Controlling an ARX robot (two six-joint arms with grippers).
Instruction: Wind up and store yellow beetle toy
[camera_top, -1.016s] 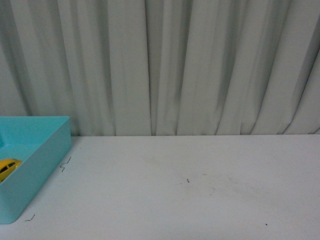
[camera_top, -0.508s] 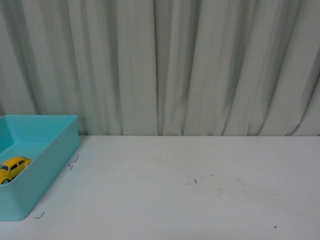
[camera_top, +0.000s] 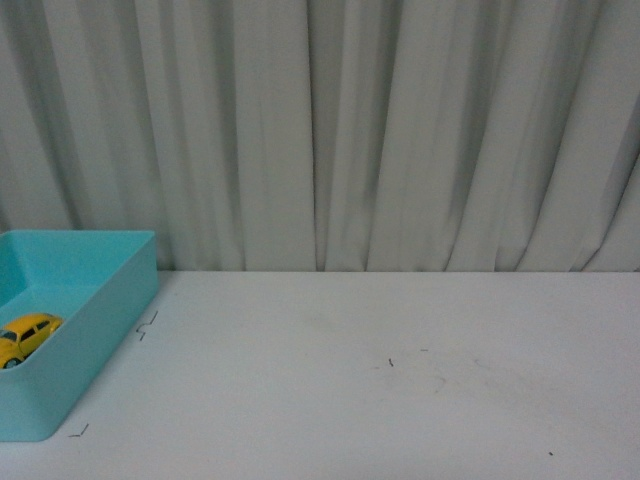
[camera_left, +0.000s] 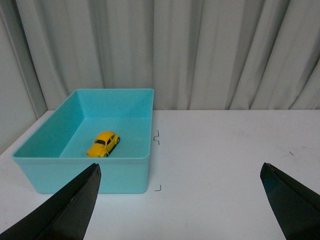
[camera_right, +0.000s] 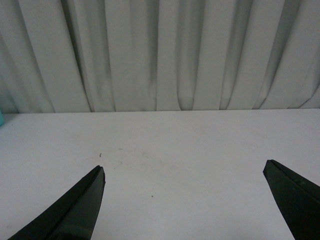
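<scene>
The yellow beetle toy (camera_left: 103, 143) sits on its wheels on the floor of the turquoise box (camera_left: 115, 172), roughly mid-floor and clear of all four walls. In the front view only part of the car (camera_top: 27, 337) shows over the box's near wall (camera_top: 90, 350). Judged from that, the storing looks done; whether the spring was wound cannot be told from these pictures.

The main risk is the toy itself. If it holds a wound spring, it could roll across the smooth floor and knock against a wall, though the walls look tall enough to keep it in. A second risk is the box: it stands at the left edge of the white desk (camera_top: 400, 400), close to the desk's side, so a careless sweep of the arm could push it off its small corner marks (camera_left: 157, 138).

The left gripper (camera_left: 180, 200) hangs back from the box with its jaws wide apart and nothing between them; a low forward move from here would catch the near wall. The right gripper (camera_right: 185, 200) is likewise spread and empty over bare desk, well apart from the box, and poses little threat. Behind everything hangs a pale pleated curtain (camera_top: 320, 130).
</scene>
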